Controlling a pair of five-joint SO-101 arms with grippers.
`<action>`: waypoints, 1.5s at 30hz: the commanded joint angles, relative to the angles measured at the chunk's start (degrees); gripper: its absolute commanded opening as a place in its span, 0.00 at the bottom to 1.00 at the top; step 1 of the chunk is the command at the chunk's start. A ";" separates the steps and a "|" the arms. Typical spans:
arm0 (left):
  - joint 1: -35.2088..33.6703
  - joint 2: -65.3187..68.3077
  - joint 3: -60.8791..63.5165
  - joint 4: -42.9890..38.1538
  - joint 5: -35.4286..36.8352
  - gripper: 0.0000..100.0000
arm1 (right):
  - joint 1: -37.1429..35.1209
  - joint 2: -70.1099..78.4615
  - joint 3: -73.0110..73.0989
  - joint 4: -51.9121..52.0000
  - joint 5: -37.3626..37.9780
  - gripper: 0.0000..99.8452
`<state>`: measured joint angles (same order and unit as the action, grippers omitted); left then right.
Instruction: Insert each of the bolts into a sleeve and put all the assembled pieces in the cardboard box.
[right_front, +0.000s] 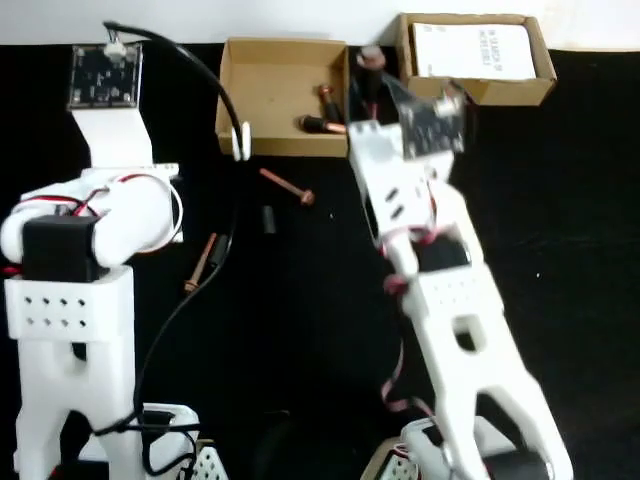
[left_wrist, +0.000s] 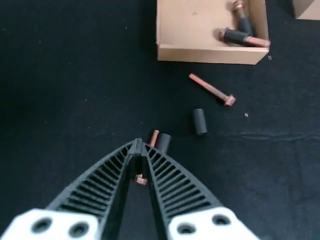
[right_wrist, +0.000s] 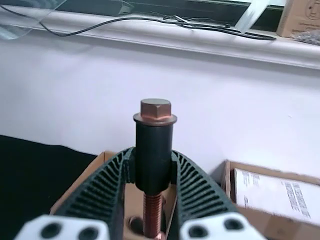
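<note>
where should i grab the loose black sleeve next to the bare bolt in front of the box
Take the sleeve across its middle, from straight above, closing on its two long curved sides. It lies flat, apart from the bolt, so both sides are free, and that grip probably leaves its ends open for inserting.

The high view looks down over the table (right_front: 300, 330). The left wrist view faces down at it, the right toward the wall (right_wrist: 75, 85); all show the cardboard box (right_front: 262, 85).
</note>
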<state>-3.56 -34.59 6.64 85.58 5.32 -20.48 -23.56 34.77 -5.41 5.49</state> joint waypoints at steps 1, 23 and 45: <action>-0.40 -9.27 10.59 -7.21 -2.99 0.01 | 0.57 9.45 -15.25 -0.40 0.26 0.01; -8.84 -37.41 83.65 -50.64 -10.37 0.01 | 2.51 42.68 -39.87 -5.76 0.18 0.01; -13.23 -37.41 87.78 -56.09 -10.29 0.01 | 1.63 72.66 -48.22 -22.20 0.18 0.01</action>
<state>-16.31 -71.34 94.55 30.20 -4.97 -18.37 48.26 -7.34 -26.42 5.49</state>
